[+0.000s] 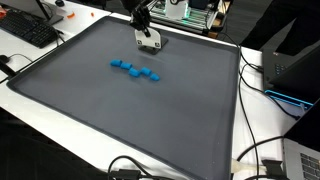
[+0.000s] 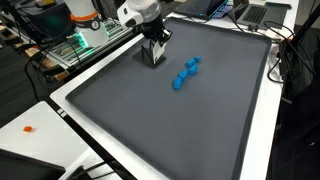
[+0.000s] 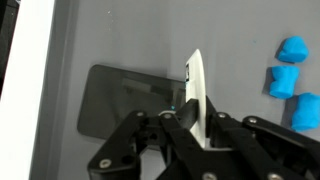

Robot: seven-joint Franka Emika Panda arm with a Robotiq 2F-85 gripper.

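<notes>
My gripper is shut on a thin flat white piece, which it holds upright and edge-on. The piece sits low over the far part of a large grey mat. In the wrist view a darker rounded rectangle lies on the mat beside the piece; I cannot tell whether it is a shadow or an object. A short row of small blue blocks lies on the mat a little way from the gripper, apart from it.
The mat lies on a white table. A black keyboard is at one corner. Black cables and a dark box are along one side. A small orange item is on the table edge. Electronics stand behind the arm.
</notes>
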